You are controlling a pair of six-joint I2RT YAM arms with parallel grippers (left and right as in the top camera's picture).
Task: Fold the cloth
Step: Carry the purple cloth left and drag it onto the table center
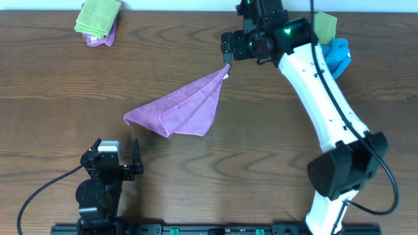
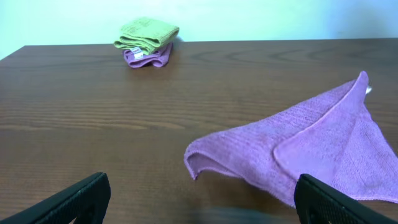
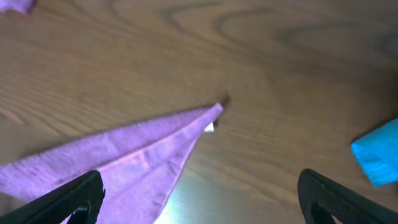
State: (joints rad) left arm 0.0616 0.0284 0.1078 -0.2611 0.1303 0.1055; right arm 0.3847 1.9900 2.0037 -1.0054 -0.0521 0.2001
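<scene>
Currently cloth [image 1: 186, 104] lies triangle-folded on worktop [image 1: 65, 98], right gripper [image 1: 227, 55] released above its tip, probably poised to regrasp, left gripper [image 1: 117, 151] likewise spread, parked clear.

Bright, even light; two views sharp, one soft

From overhead the light is flat and falls from above; the table [image 1: 52, 98] has a weak pale sheen near its middle; the cloth [image 1: 183, 108] throws only a thin soft shadow along its lower edge; the white arm [image 1: 320, 85] is bright but not burnt out; in the left wrist view the wall [image 2: 261, 15] is washed to pale blue-white, the cloth nap is sharp, the left fingers [image 2: 74, 199] are dark and out of focus; the right wrist view is soft all over, the wood grain smeared; a pale glare lies under the cloth tip; the blue cloth [image 3: 378, 152] has fuzzy edges; the right fingers [image 3: 62, 199] are black blurs.
</scene>
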